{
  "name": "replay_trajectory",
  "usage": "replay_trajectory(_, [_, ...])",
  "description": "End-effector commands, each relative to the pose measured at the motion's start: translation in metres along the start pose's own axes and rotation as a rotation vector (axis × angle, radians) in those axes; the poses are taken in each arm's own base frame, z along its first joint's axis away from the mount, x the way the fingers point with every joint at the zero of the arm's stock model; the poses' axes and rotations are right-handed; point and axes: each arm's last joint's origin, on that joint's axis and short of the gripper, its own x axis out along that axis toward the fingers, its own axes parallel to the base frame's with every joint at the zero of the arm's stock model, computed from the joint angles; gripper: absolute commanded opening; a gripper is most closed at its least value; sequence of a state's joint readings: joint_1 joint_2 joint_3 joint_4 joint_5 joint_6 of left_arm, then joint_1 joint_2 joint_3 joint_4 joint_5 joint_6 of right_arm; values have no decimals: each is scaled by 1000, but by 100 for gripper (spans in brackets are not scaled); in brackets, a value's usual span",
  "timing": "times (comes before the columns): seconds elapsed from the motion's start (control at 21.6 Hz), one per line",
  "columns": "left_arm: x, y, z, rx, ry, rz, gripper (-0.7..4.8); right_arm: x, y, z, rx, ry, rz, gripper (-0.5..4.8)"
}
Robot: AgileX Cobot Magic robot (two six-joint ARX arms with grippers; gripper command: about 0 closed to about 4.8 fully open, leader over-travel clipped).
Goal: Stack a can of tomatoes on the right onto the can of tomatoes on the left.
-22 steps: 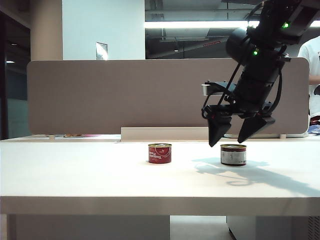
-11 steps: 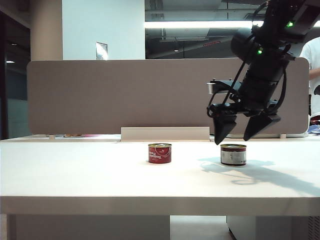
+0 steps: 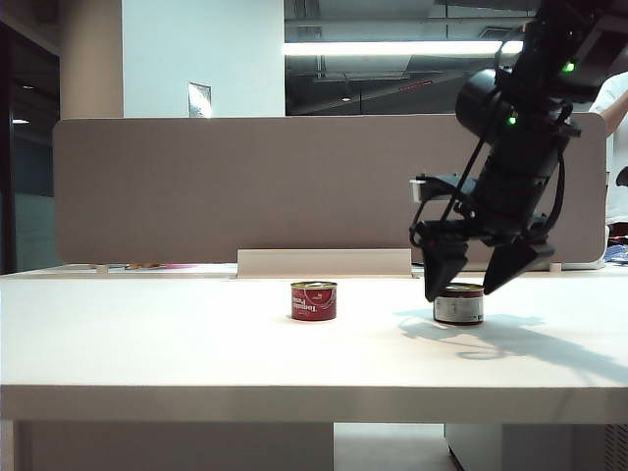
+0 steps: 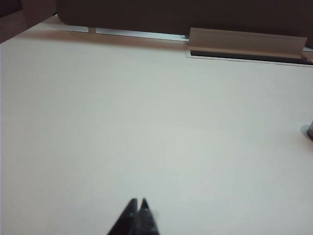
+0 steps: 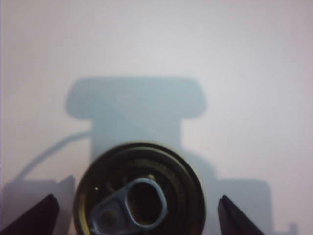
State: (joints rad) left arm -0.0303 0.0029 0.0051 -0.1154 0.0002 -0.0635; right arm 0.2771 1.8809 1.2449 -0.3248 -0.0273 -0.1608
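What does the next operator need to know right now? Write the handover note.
Right gripper: jaws open, hanging over the right can, one finger each side, not gripping.
Left gripper: jaws shut, parked over bare table, idle.
Left can: upright mid-table, nothing on it.
Done: right gripper lined up over its can.
Left: lower, grip, lift, carry across, set it on the left can.

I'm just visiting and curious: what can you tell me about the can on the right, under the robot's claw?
The right tomato can is a short metal tin with a pale label and dark rim, standing upright on the white table. Its lid has a pull-ring lying flat, unopened. The right gripper hangs open over it, one finger on each side, not touching as far as shows. The red left tomato can stands apart.
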Motion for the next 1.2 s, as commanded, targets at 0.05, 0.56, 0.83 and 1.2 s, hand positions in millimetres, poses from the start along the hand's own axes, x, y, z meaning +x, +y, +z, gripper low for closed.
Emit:
replay_trajectory(0.05, [0, 0, 3, 3, -16, -4, -6, 0, 0, 2, 3, -16, -4, 479])
replay_trajectory(0.56, [0, 0, 6, 4, -46, -6, -6, 1, 0, 2, 9, -16, -3, 477])
replay_trajectory(0.83, [0, 0, 7, 3, -57, -7, -6, 1, 0, 2, 9, -12, -2, 408])
replay_trajectory(1.2, [0, 0, 7, 4, -57, -7, -6, 1, 1, 1, 10, -6, 2, 301])
